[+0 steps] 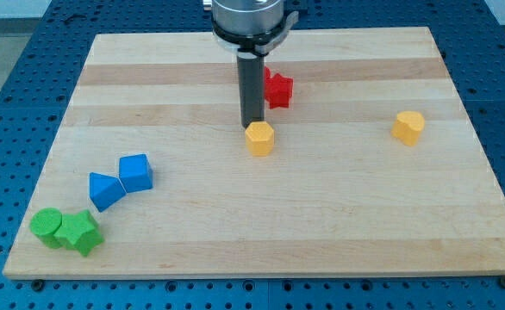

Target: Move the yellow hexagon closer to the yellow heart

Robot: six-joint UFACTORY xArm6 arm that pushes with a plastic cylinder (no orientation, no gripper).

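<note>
my tip (252, 127) touching yellow hexagon (259, 138) — its top edge

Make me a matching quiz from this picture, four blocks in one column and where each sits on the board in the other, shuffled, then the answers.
Blocks:
1. yellow hexagon
2. yellow heart
3. red block
4. green blocks

Places:
A. bottom left corner of the view
B. far out toward the view's right
C. just behind the rod, toward the view's top
D. mid-board, right at my tip

Pairs: 1-D, 2-B, 3-C, 4-A
</note>
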